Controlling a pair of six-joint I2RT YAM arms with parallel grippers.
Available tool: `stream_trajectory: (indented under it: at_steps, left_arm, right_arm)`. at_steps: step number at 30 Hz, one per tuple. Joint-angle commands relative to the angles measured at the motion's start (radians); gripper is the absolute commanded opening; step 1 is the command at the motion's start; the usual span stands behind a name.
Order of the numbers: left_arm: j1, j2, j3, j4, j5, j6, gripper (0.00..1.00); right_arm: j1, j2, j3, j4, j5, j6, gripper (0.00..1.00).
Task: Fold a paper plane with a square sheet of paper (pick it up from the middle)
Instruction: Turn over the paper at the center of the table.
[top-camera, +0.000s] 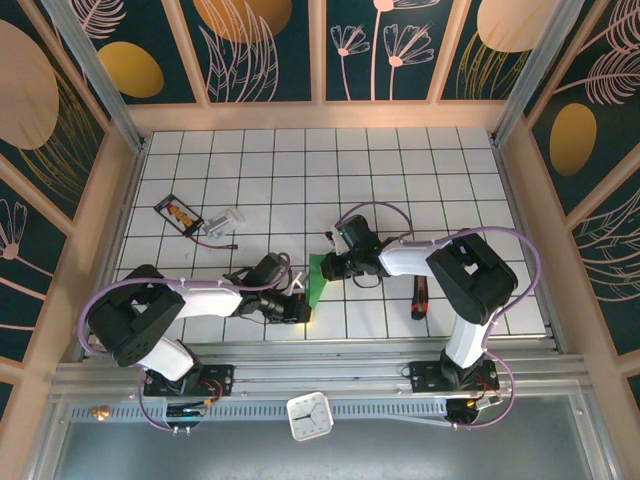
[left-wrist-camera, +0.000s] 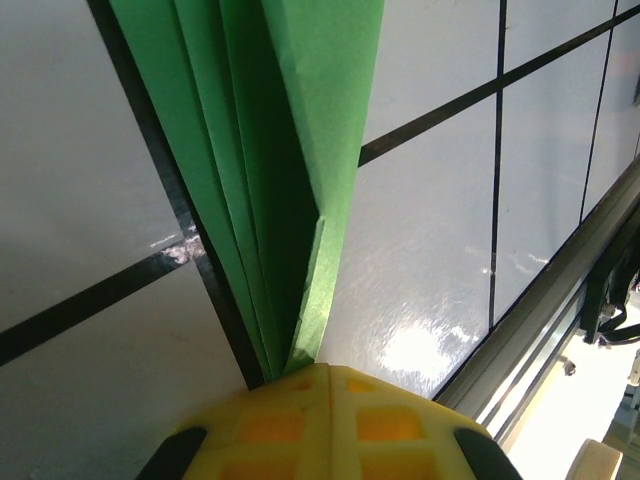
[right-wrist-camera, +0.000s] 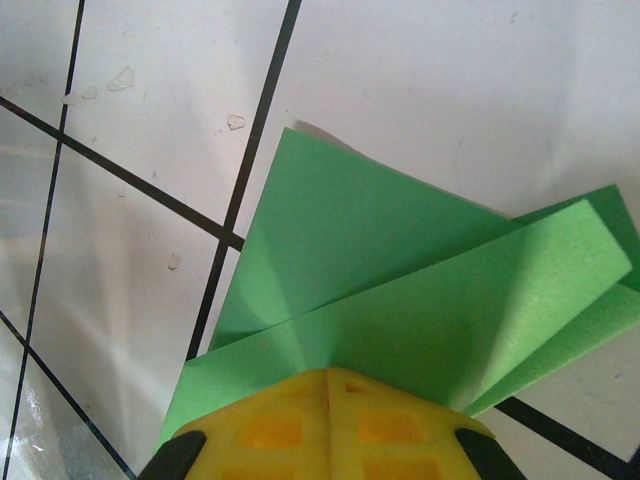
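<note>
Left wrist: left gripper (left-wrist-camera: 318, 372) clenched on plane (left-wrist-camera: 290, 130), folded layers fanning out. Right gripper (right-wrist-camera: 328, 375) pinches its other end. Plane sits front-centre on table (top-camera: 400, 170), between arms. If you pull the arms apart, the paper could tear or unfold.

Right gripper (right-wrist-camera: 328, 398) has its yellow pads (right-wrist-camera: 270, 428) pinched together on the green paper (right-wrist-camera: 400, 290), biting its near edge at the bottom of the shot. The paper's folded, flaps fanning up and right over the white table (right-wrist-camera: 450, 90), across a black grid line (right-wrist-camera: 262, 130), pale flecks (right-wrist-camera: 236, 122) up left.
</note>
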Motion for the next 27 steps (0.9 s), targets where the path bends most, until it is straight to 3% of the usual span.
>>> stream_trajectory:
  at_steps: [1,9,14,19,27]
  left_arm:
    - [-0.003,0.026,-0.031,-0.149,0.014,0.004,0.0]
    - [-0.002,-0.092,0.013,-0.183,0.09,0.014,0.0]
    - [-0.002,-0.129,0.068,-0.115,0.134,-0.016,0.0]
    - [-0.002,-0.093,0.104,-0.052,0.092,-0.035,0.0]
    - [0.014,-0.009,0.121,-0.097,0.014,0.023,0.0]
  right_arm:
    - [-0.013,0.065,-0.038,-0.145,0.133,-0.023,0.07]
    - [-0.013,0.069,-0.038,-0.143,0.134,-0.027,0.07]
    - [-0.013,0.069,-0.034,-0.143,0.134,-0.026,0.07]
    - [-0.012,0.069,-0.036,-0.142,0.133,-0.027,0.08]
    - [-0.013,0.069,-0.034,-0.14,0.131,-0.028,0.07]
